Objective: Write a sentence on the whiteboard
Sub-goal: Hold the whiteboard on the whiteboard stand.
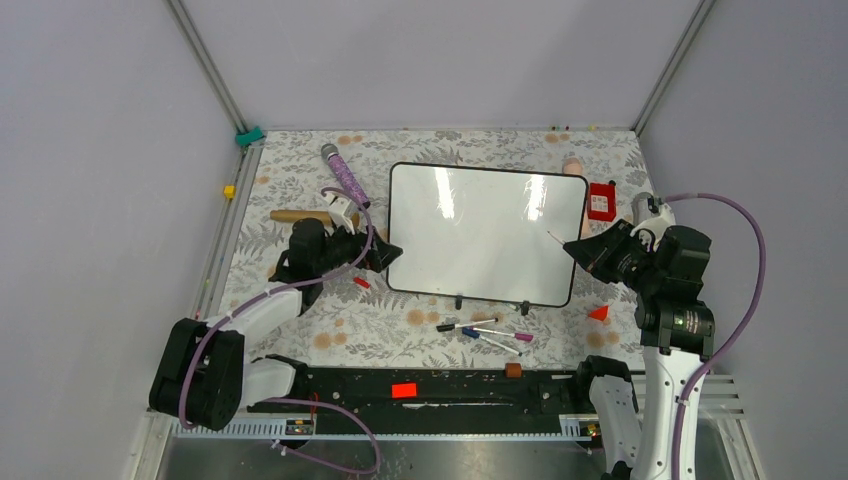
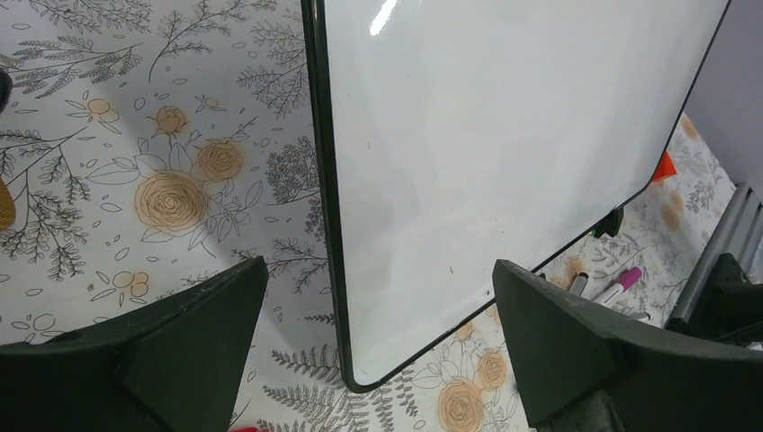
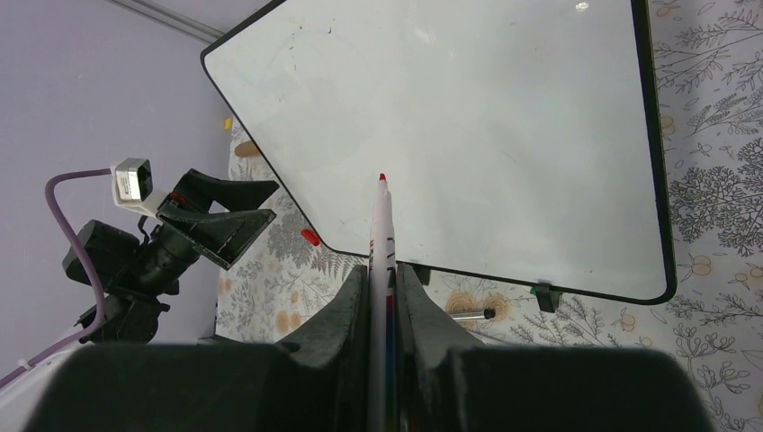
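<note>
The whiteboard [image 1: 485,230] lies on the floral tablecloth and its surface is blank; it also shows in the left wrist view [image 2: 486,162] and the right wrist view [image 3: 486,135]. No red sentence shows on it. My left gripper [image 1: 385,255] is open, with its fingers either side of the board's near-left corner [image 2: 380,264]. My right gripper [image 1: 590,250] is shut on a white marker [image 3: 381,216] with a red tip. It holds the marker at the board's right edge, tip pointing over the board [image 3: 382,268].
A red cap [image 1: 361,283] lies by the left gripper. Several markers [image 1: 490,333] lie in front of the board. A red box [image 1: 601,201], a purple microphone [image 1: 345,175], a wooden piece [image 1: 298,216] and an orange triangle [image 1: 599,313] lie around the board.
</note>
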Controlling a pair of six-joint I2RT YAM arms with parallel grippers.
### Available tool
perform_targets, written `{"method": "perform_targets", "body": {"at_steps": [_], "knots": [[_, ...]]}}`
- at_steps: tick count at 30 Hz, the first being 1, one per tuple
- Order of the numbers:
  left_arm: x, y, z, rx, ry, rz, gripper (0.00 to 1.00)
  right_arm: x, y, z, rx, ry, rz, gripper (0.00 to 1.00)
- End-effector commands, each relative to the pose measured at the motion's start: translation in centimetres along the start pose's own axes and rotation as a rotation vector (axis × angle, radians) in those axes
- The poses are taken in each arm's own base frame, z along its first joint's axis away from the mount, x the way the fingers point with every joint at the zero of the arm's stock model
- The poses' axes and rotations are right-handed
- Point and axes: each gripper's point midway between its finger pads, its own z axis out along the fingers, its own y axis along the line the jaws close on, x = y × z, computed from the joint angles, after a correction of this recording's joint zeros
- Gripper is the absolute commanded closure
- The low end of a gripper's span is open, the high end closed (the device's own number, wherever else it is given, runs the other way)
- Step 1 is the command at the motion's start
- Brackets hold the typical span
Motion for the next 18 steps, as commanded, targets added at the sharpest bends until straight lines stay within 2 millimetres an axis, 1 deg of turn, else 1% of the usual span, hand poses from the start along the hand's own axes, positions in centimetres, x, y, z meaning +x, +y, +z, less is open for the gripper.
{"method": "perform_targets", "body": {"at_steps": [1, 3, 4, 6, 10, 12, 13, 14, 15, 16, 18], "knots": [[-1.2, -0.4, -0.4, 0.017, -0.026, 0.125, 0.04, -0.3, 0.8, -0.4, -0.026, -0.007, -0.036, 1.00], [-1.3, -0.6, -0.3, 0.035, -0.025, 0.128, 0.16, -0.2, 0.6, -0.3, -0.021, -0.005, -0.033, 1.00], [-1.1, -0.7, -0.2, 0.046, -0.017, 0.141, 0.20, -0.1, 0.5, -0.2, -0.020, -0.002, -0.032, 1.00], [-0.4, -0.5, -0.2, 0.051, -0.007, 0.141, 0.21, 0.1, 0.4, -0.2, -0.018, 0.003, -0.032, 1.00], [0.3, -0.8, 0.2, 0.095, -0.008, 0.131, 0.30, 0.2, 0.3, -0.1, -0.020, 0.006, -0.030, 1.00], [0.8, -0.5, 0.6, 0.096, 0.034, 0.116, 0.32, 0.1, 0.4, -0.2, -0.021, 0.005, -0.032, 1.00], [0.9, -0.2, 0.8, 0.089, 0.048, 0.108, 0.38, 0.1, 0.5, -0.2, -0.023, 0.003, -0.033, 1.00], [1.0, 0.4, 1.1, 0.074, 0.055, 0.096, 0.52, 0.0, 0.5, -0.3, -0.024, 0.001, -0.034, 1.00], [1.1, 0.9, 1.3, 0.065, 0.057, 0.079, 0.63, 0.0, 0.5, -0.3, -0.023, 0.001, -0.034, 1.00], [1.1, 1.1, 1.3, 0.080, 0.049, 0.066, 0.69, 0.0, 0.5, -0.2, -0.021, 0.000, -0.033, 1.00], [1.1, 0.1, 1.1, 0.163, 0.030, 0.030, 0.70, 0.1, 0.4, -0.2, -0.018, 0.002, -0.030, 1.00]]}}
